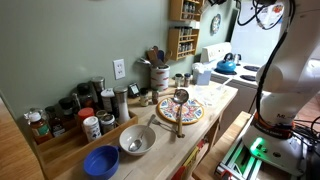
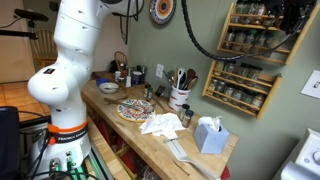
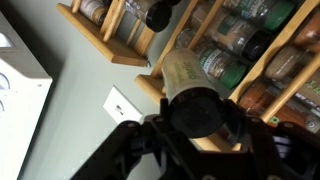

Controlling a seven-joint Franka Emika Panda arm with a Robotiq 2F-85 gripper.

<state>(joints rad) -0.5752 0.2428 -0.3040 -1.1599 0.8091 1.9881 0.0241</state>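
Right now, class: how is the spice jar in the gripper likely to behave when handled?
The spice jar looks rigid, so the gripper probably won't squash it. Its round body would likely roll if laid down. Its smooth sides may slip.

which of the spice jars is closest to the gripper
The black-lidded jar of tan spice, held in the gripper; the other jars stand on the wooden rack behind it.

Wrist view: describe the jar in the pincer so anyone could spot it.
A wooden spice rack full of jars hangs on the green wall. Before its shelves, the pincer holds a spice jar with pale tan contents. Unlike its neighbours standing on the shelves, it is off the rack, its black lid facing the camera.
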